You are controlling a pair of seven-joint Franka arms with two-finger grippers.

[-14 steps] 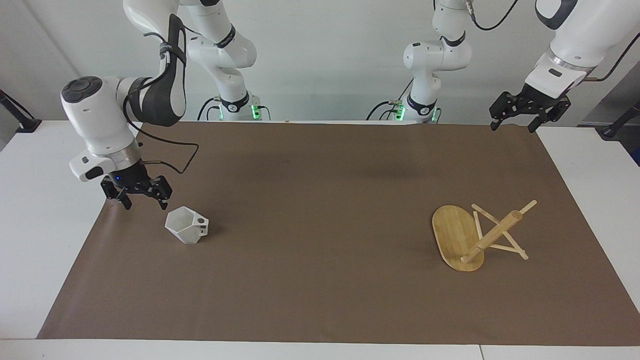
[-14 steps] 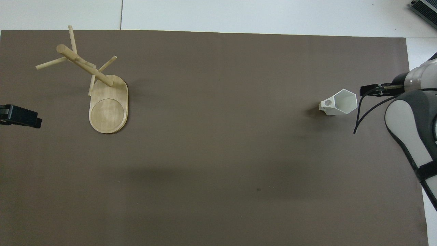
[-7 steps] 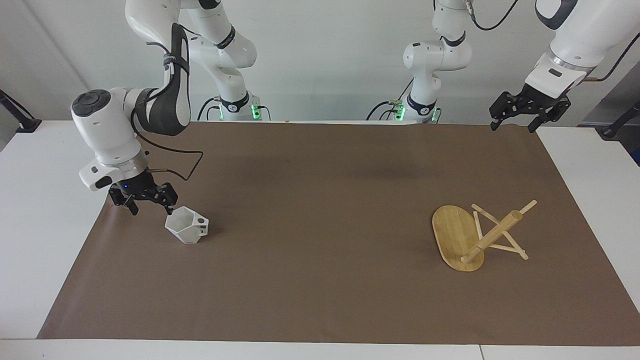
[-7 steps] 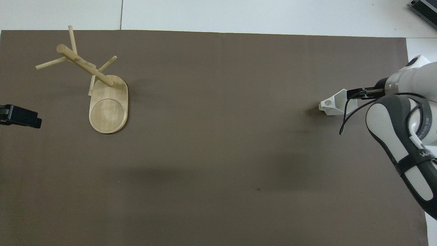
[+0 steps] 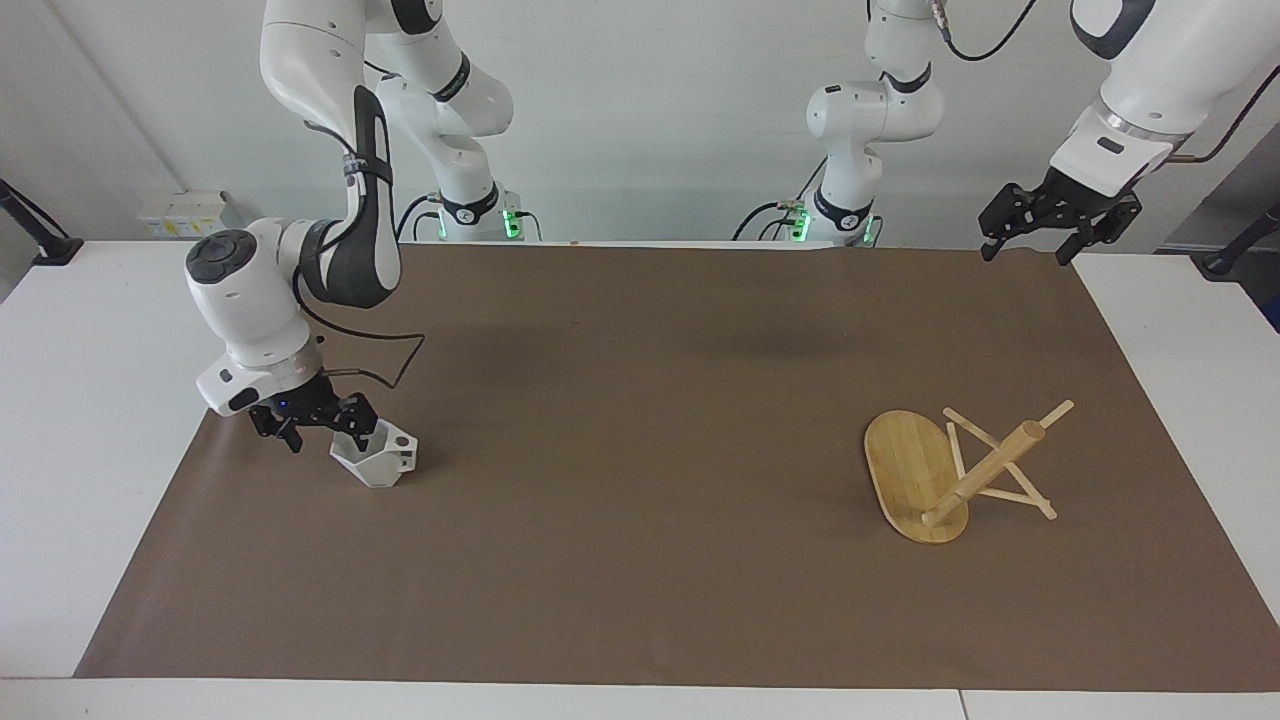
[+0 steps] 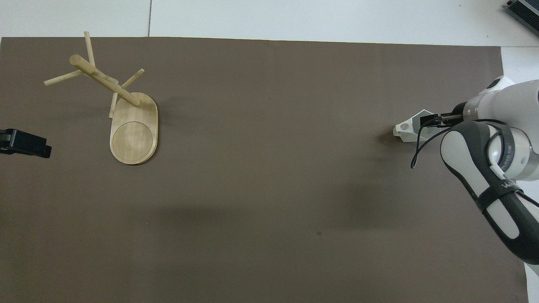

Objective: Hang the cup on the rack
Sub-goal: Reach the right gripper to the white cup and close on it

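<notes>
Our right gripper (image 5: 325,432) is sitting spread open at the cup's (image 5: 380,460) rim.

We are seeing the white cup standing on the brown mat (image 5: 640,400) toward the right arm's end, one finger over its mouth, nothing grasped. The rack (image 5: 955,470) is standing upright toward the left arm's end, well apart. Our left gripper (image 5: 1035,240) is waiting open over the mat's corner.

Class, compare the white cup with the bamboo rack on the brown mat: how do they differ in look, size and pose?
The cup is matte white and faceted; the rack is light bamboo with round pegs. The cup is the smaller of the two. The cup stands upright, mouth up, with the right claw open at its rim; the rack has nothing at it. Both rest on the brown mat.
</notes>
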